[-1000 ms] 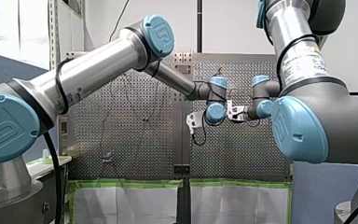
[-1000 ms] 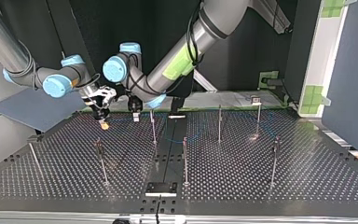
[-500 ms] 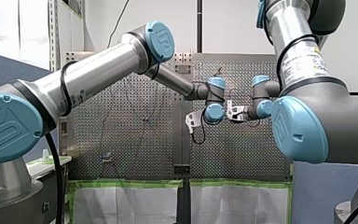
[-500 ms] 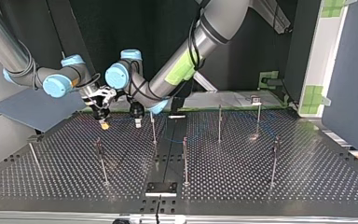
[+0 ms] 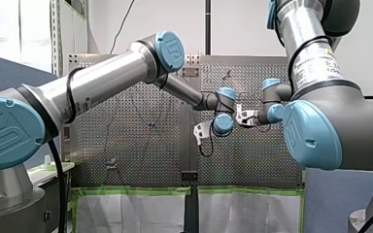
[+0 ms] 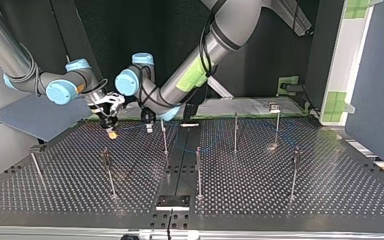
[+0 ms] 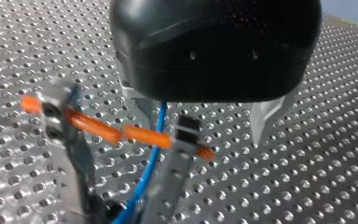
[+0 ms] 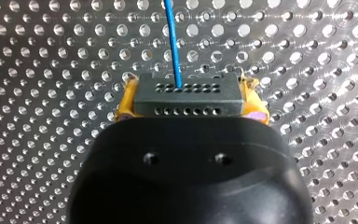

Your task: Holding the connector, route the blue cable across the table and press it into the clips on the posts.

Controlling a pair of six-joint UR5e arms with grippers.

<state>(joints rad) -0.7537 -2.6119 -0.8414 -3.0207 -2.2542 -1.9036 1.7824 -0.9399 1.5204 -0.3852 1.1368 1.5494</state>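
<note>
In the right wrist view my right gripper (image 8: 189, 93) is shut on the black connector (image 8: 186, 103), which sits between its yellow pads (image 8: 125, 100). The blue cable (image 8: 171, 37) leaves the connector and runs ahead over the perforated plate. In the top view my right gripper (image 6: 111, 132) hangs low at the back left, with my left gripper (image 6: 149, 127) just to its right. In the left wrist view my left gripper (image 7: 203, 133) is open. Its metal fingers (image 7: 264, 119) stand apart around the blue cable (image 7: 151, 163), which passes close to one of them. Blurred orange and dark shapes cross below them.
Several thin posts stand on the perforated table (image 6: 260, 200): one (image 6: 165, 137) just right of my left gripper, others at the middle (image 6: 198, 172), left (image 6: 109, 172) and right (image 6: 294, 172). A black block (image 6: 172, 202) sits at the near edge.
My left gripper has sunk a little and shifted slightly right in the top view, closer to the plate. My right arm has held still with the connector.
</note>
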